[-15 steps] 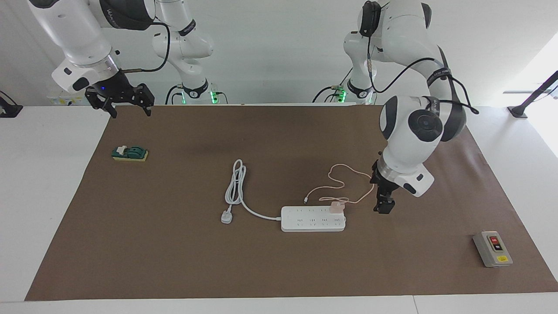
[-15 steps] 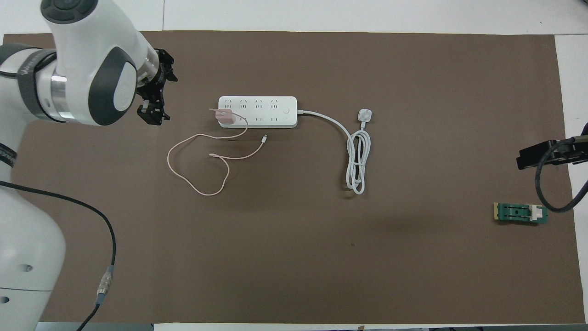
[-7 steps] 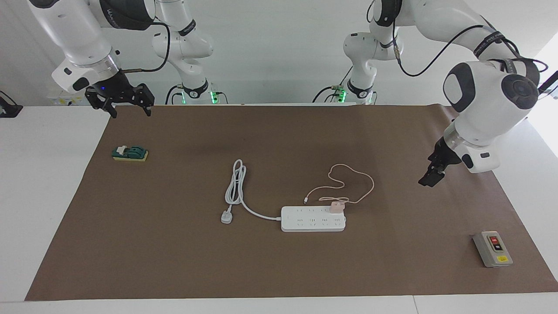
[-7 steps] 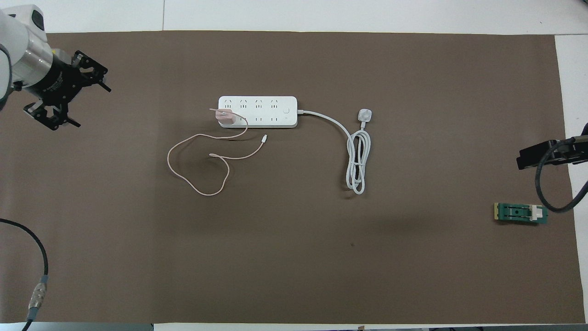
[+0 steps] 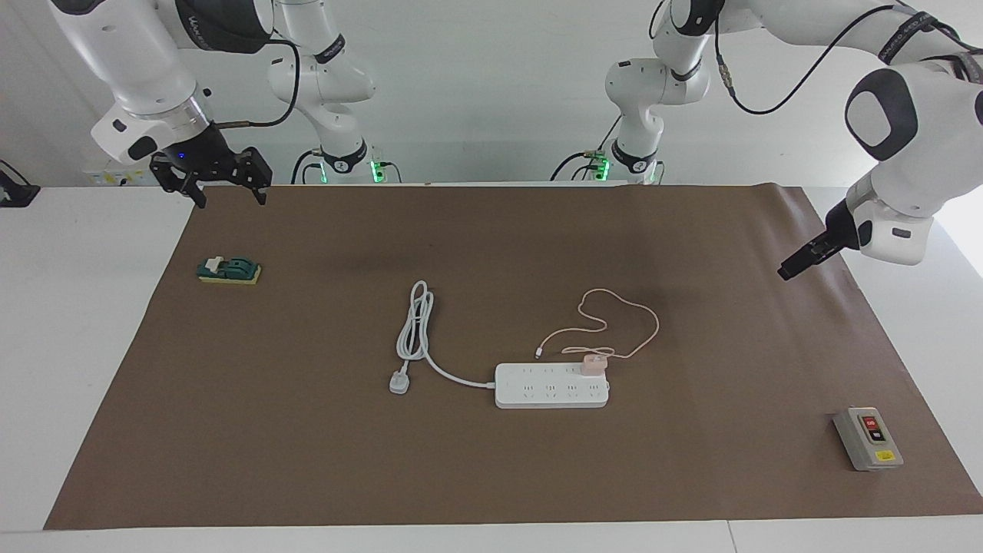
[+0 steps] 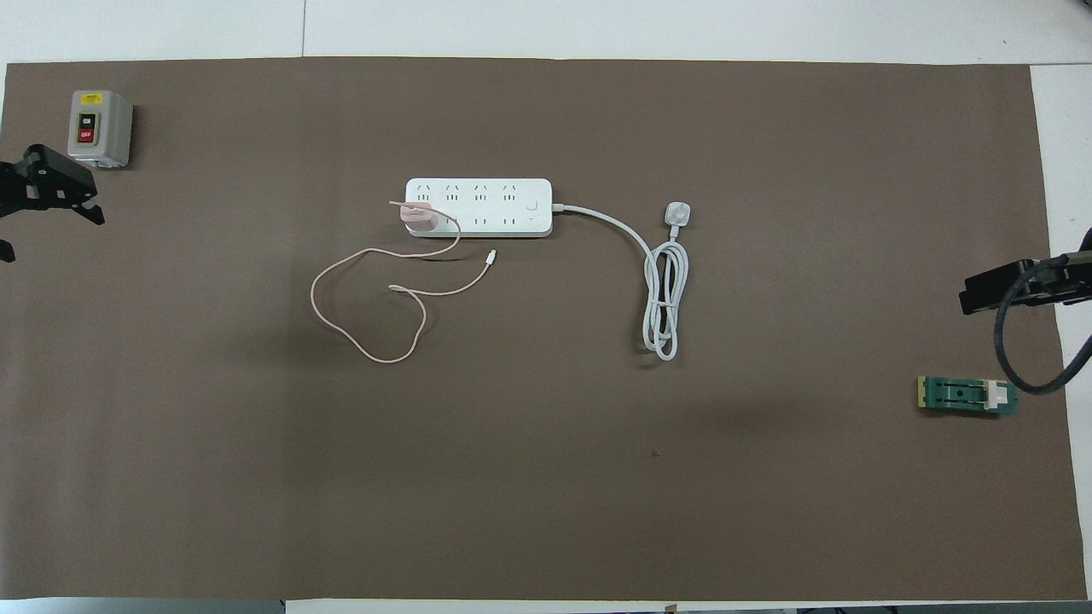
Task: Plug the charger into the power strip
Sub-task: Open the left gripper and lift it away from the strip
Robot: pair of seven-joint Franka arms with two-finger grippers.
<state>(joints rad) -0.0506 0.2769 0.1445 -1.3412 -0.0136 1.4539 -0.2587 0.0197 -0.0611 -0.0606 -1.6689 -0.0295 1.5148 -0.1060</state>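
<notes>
The pale pink charger (image 5: 592, 365) sits upright in an outlet at the end of the white power strip (image 5: 549, 388) toward the left arm; it also shows in the overhead view (image 6: 418, 218). Its thin pink cable (image 5: 637, 307) loops on the mat nearer to the robots. My left gripper (image 5: 785, 273) is open and empty, raised over the mat's edge at the left arm's end, well away from the strip. My right gripper (image 5: 227, 196) is open and waits over the mat's edge at the right arm's end.
The strip's thick white cord and three-pin plug (image 5: 398, 382) lie beside it toward the right arm. A grey switch box (image 5: 868, 439) stands at the mat's corner farthest from the robots at the left arm's end. A green block (image 5: 229, 270) lies near the right gripper.
My left gripper has pulled away from beside the charger, rising and moving out to the mat's edge at the left arm's end. The charger stays in the strip. The right arm has not moved.
</notes>
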